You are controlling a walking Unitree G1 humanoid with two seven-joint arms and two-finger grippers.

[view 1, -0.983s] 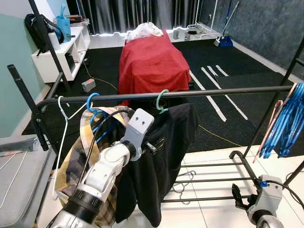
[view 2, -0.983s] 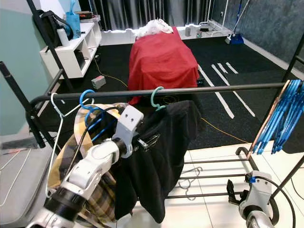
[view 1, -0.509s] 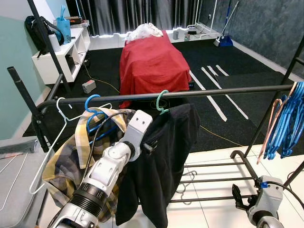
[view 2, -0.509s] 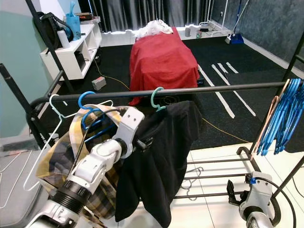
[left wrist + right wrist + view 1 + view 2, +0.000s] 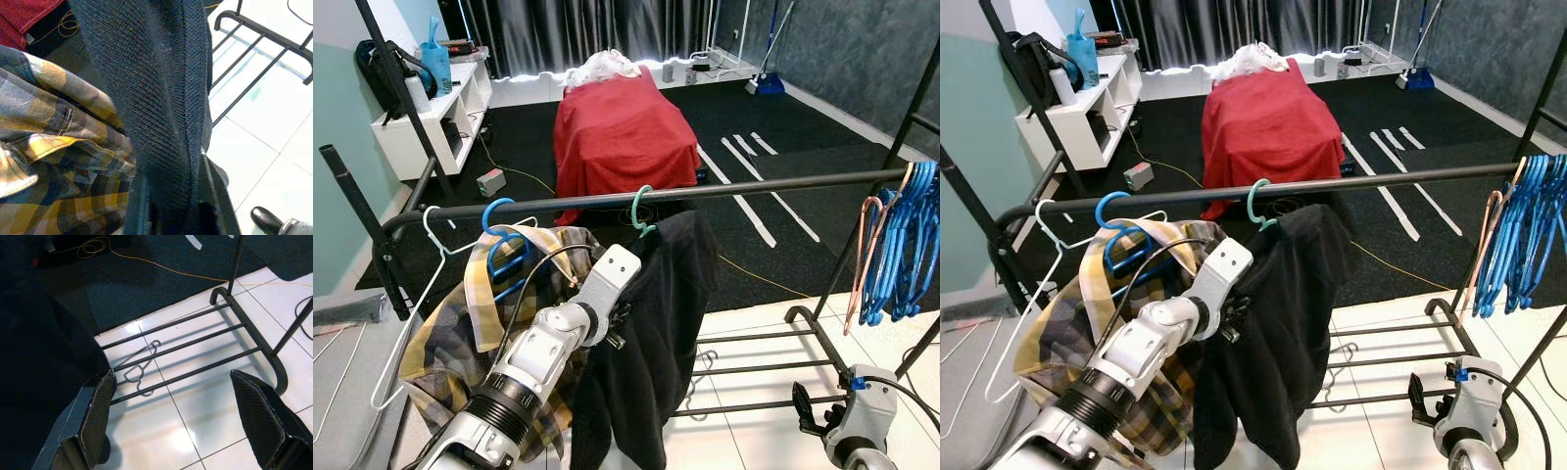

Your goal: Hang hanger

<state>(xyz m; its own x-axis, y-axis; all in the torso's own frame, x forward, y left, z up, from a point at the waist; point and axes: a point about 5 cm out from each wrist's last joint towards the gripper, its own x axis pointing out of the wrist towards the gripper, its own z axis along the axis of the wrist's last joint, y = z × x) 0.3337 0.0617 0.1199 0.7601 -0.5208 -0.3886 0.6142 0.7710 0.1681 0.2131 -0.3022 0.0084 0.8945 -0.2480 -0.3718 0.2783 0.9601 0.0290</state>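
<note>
Floor: white tile [image 5: 754, 431], black carpet beyond.
Rail [image 5: 754, 188]: two garments hung.
Left gripper [image 5: 171, 215]: pinching black garment [image 5: 656, 323].
Right gripper [image 5: 176, 426]: fingers wide.

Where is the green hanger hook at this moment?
In the left eye view, the green hanger hook sits on the black rail near its middle, carrying the black garment, right of the blue hanger.

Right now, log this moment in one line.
left gripper: shut on black garment | rail: garment hung | right gripper: open, idle
</note>
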